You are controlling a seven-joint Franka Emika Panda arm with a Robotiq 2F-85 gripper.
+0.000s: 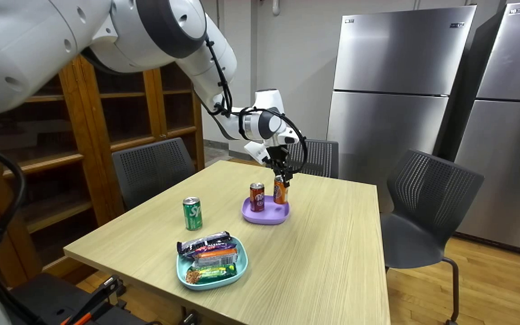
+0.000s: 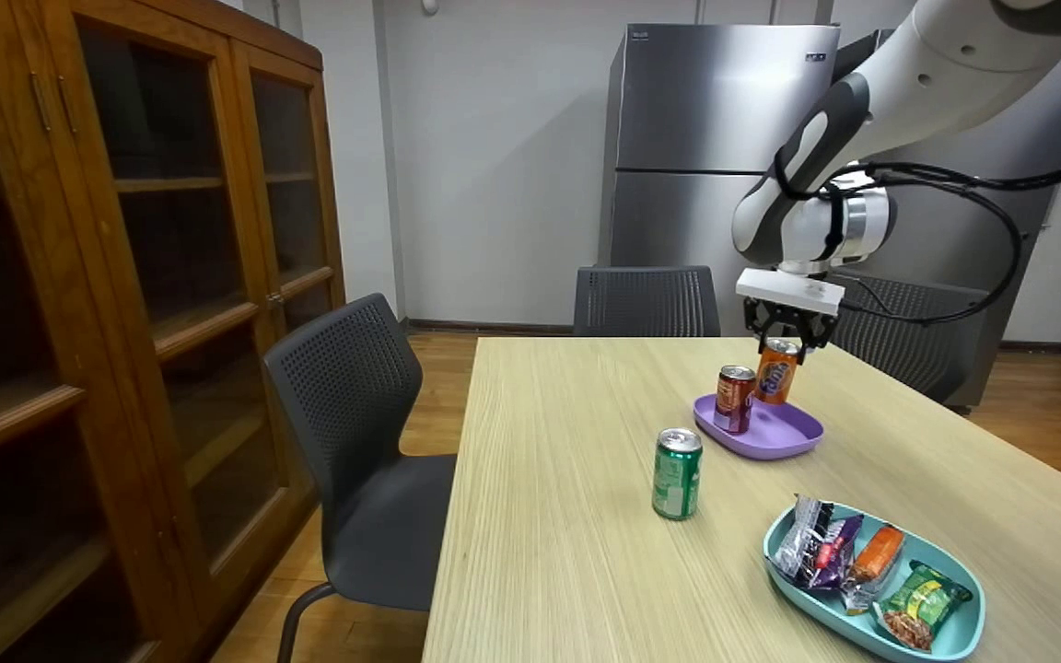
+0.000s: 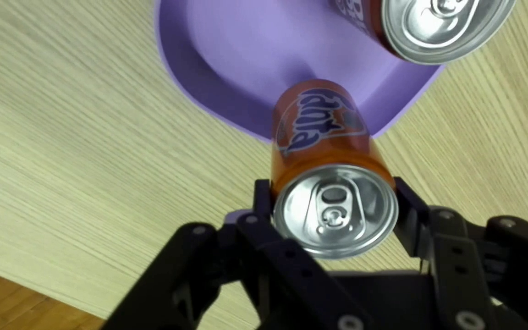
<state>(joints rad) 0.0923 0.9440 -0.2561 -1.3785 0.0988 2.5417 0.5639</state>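
Observation:
My gripper [image 3: 330,188] is closed around the upper part of an orange Fanta can [image 3: 321,123], a black fingertip against either side just below its silver lid. The can stands at the edge of a purple tray [image 3: 255,36], leaning slightly in an exterior view [image 2: 775,378]; whether its base rests on the tray or hangs just above it, I cannot tell. A dark red Dr Pepper can [image 1: 257,198] is upright in the same tray, close beside the Fanta; its lid shows at the top right of the wrist view.
A green Sprite can [image 2: 676,477] stands alone on the wooden table [image 1: 323,253]. Nearer the cameras, a turquoise tray [image 1: 215,285] holds several wrapped snack bars. Dark chairs [image 1: 422,212] surround the table, with a wooden cabinet [image 2: 162,322] and steel refrigerators [image 1: 391,126] beyond.

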